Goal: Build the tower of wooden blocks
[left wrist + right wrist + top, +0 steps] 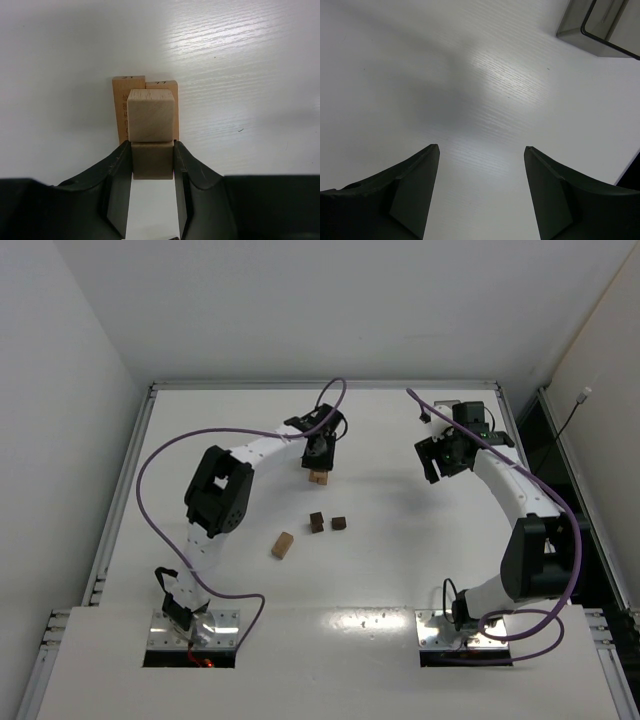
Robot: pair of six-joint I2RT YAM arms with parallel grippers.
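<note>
Tower: the wood block tower [318, 478] is standing on the far half of the table [400, 540], left of centre, directly under the left arm's wrist.
Tower base: in the left wrist view, two flat tan blocks [128, 102] are lying side by side and touching, with small printed marks on their faces.
Top piece: a light tan block [151, 121] is sitting over the seam of those two. Whether it is resting on them or hanging just above cannot be told.
Left gripper [152, 150]: it is clenching the light tan block, with one dark finger pressing on each side of its near end.
Spare pieces: two dark brown cubes [316, 522] are lying close together on the table, nearer the tower than the bases. A loose tan block [283, 545] is lying tilted just left of them.
Right gripper [481, 147]: it is released, jaws standing wide with nothing between them. It is hovering over bare table on the far right, well apart from the tower.
Tray: the corner of a dark translucent tray [572, 30] is showing at the top right of the right wrist view.
</note>
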